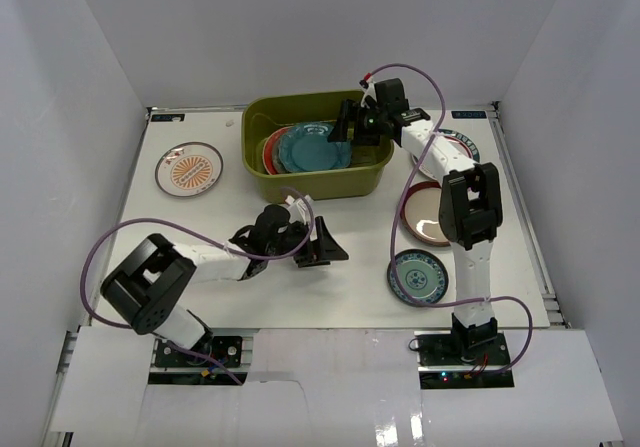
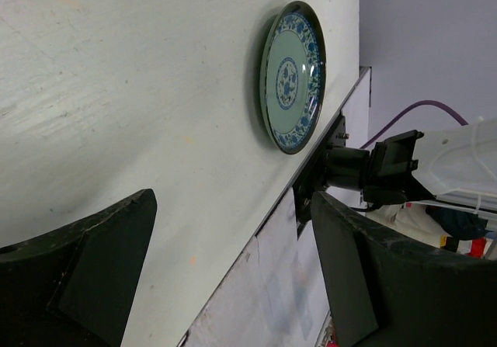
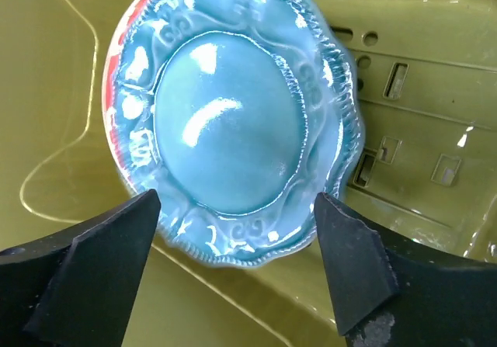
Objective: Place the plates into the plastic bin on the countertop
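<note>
Your right gripper [image 3: 237, 207] hangs inside the bin [image 1: 300, 189], fingers spread wide and holding nothing. The scalloped plate [image 3: 233, 122] lies face up between and below them, resting on a red plate [image 3: 111, 91] that shows only along one edge. It overhangs that plate toward the bin's slotted floor, but looks settled, so I judge this drop to be finished.

The move now is the exit. Lift straight up until both fingers are above the rim, then swing away. Going sideways too early risks catching the scalloped edge or the bin wall and dragging the stack.

Four plates are left on the table [image 1: 200, 237]:
- The cream plate [image 1: 422, 229] lies partly under your right arm.
- The small plate [image 1: 418, 277] is just in front of the cream one.
- The far plate [image 1: 465, 149] sits behind the arm, by the wall.
- The orange plate [image 1: 190, 169] is well apart, left of the bin.

Your left gripper [image 2: 233, 207] is also spread and empty, low over the table and facing the small plate.

These plates lie flat, so a pinch from above will probably slip. Come in at the rim with one finger low against the table and the other over the lip, then close slowly. Give the orange plate to the left arm, and keep the arms from crossing at the bin.
</note>
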### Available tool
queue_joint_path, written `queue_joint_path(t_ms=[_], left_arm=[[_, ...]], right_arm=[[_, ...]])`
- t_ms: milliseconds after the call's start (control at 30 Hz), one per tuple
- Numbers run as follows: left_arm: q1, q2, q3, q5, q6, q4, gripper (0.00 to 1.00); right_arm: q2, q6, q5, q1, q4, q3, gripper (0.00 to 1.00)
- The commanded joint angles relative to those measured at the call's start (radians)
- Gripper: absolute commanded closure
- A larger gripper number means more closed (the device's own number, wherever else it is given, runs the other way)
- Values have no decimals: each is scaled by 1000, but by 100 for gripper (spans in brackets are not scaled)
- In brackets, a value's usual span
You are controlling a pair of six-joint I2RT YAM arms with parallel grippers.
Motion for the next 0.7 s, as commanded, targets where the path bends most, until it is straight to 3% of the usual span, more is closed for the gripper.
queue_joint_path(t_ms=[0,100,300,367,400,433,533,567,600,667], left_arm=[[-35,25,51,-30,6,35,9],[-55,11,49,-67,17,24,10],[-64,-156,42,-200,112,-141,10],[-66,-237,40,-228,152,-192,10],[-66,-267,40,-250,163,-244,10],[-66,-328,40,-256,175,-267,9],[-67,-434,43,-299,239,-383,9],[-67,-472,55,-317,261,-419,8],[-69,-548,65,-337,297,-506,8],[-70,-622,85,-403,333,-578,7]], right_arm=[[-61,-20,12,9,36,18,11],[-116,-14,17,9,71,-2,2],[-297,-43,173,5,121,-96,10],[-389,-48,222,-4,138,-169,8],[-430,-42,262,-24,153,-211,1],[-520,-33,276,-36,178,-329,3],[-682,54,322,-131,319,-584,47],[-796,87,322,-171,345,-774,65],[-857,161,307,-263,421,-870,91],[-1016,222,281,-367,483,-1146,92]])
